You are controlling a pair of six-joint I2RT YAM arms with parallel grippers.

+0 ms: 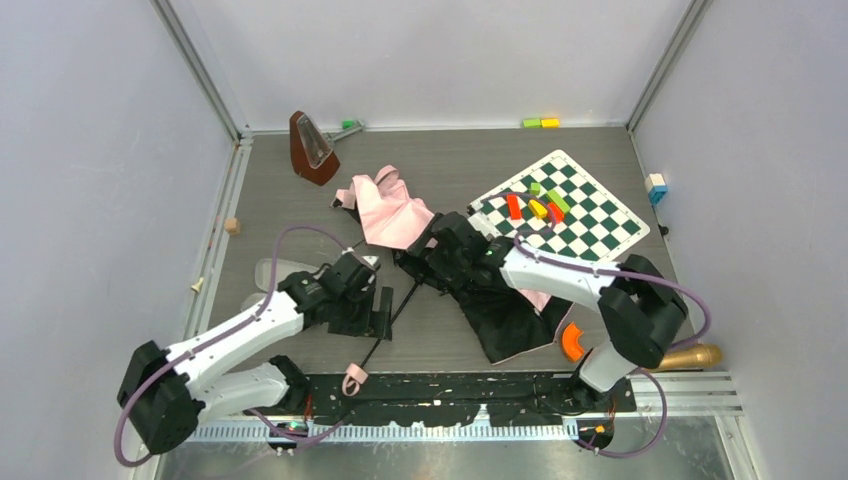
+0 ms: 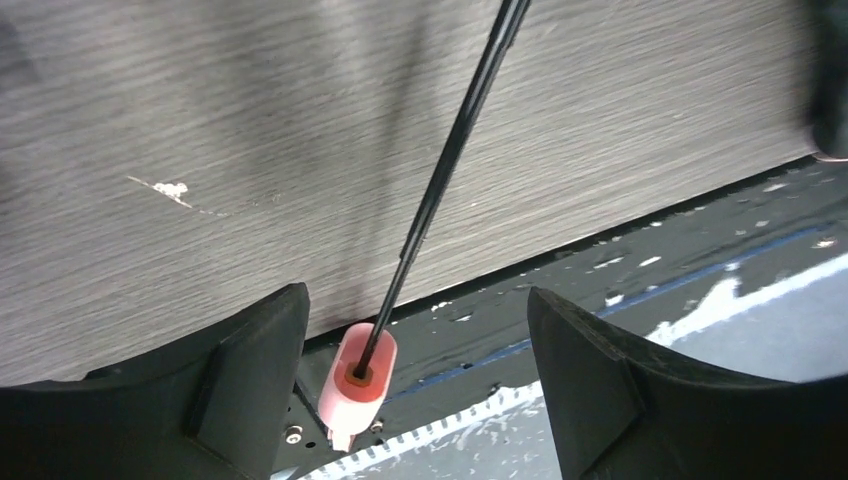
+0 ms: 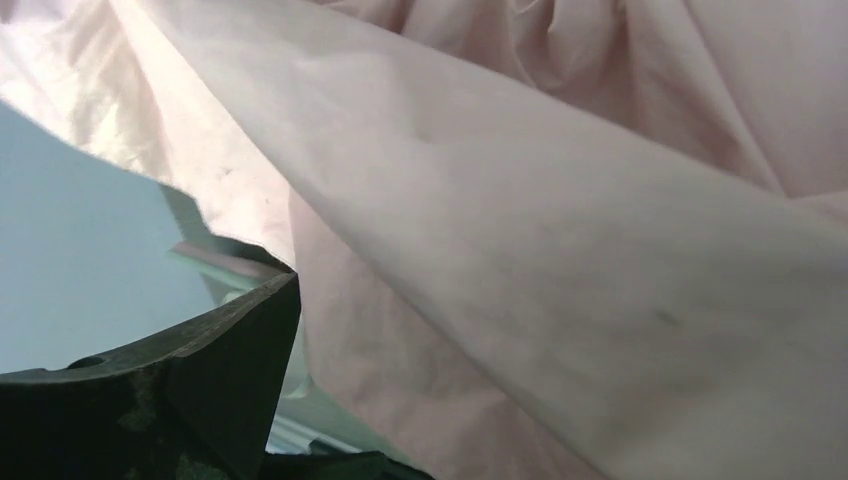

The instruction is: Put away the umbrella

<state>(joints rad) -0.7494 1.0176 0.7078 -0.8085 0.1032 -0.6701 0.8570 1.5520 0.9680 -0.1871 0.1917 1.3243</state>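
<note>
I judge collapsing the umbrella (image 1: 470, 290) is in hand: it sprawls on the tabletop (image 1: 300, 180), canopy (image 1: 505, 325) at one o'clock from the pink handle (image 2: 358, 385), left gripper (image 2: 415, 320) jaws wide astride the bare shaft (image 2: 450, 170), right gripper (image 1: 442, 240) jaws wide against pink lining (image 3: 560, 250), gripping nothing visible. Next, pinch that shaft squarely.

This is a robotics lab test cell. Plain pale wall panels (image 1: 430, 50) set in bare aluminium frame posts (image 1: 198, 65) box in a grey wood-grain surface (image 1: 440, 160). Two white-and-black robot arms (image 1: 230, 335) are bolted to a metal rail (image 1: 690, 385) at 6 o'clock. Unrelated practice props lie about: a brown wooden metronome (image 1: 312, 148) at 10 o'clock, and a green-and-white chequered mat (image 1: 590, 225) carrying small coloured blocks (image 1: 540, 205) at 2 o'clock.
</note>
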